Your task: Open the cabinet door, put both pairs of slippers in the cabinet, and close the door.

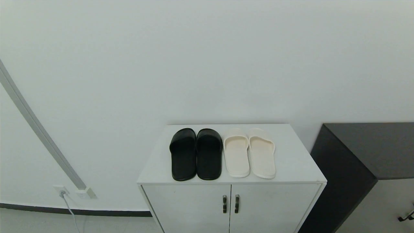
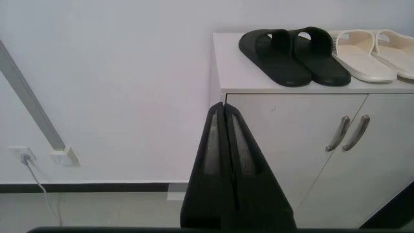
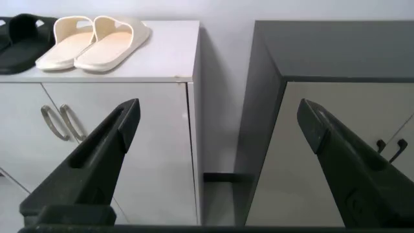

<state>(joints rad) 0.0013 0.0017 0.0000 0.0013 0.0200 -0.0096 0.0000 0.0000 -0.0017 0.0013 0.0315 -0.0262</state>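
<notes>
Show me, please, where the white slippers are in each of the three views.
Head view: the white slippers on the cabinet top, right of the black slippers.
Left wrist view: white slippers beyond the black slippers, on the same top.
Right wrist view: white slippers nearer the camera than the black slippers.
Shared landmark: the door handles below the top.

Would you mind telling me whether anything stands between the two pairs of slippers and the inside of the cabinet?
Yes: both cabinet doors are shut, their handles side by side at the middle. The black slippers and white slippers lie on the cabinet top above them. Nothing else visible blocks the way.
</notes>
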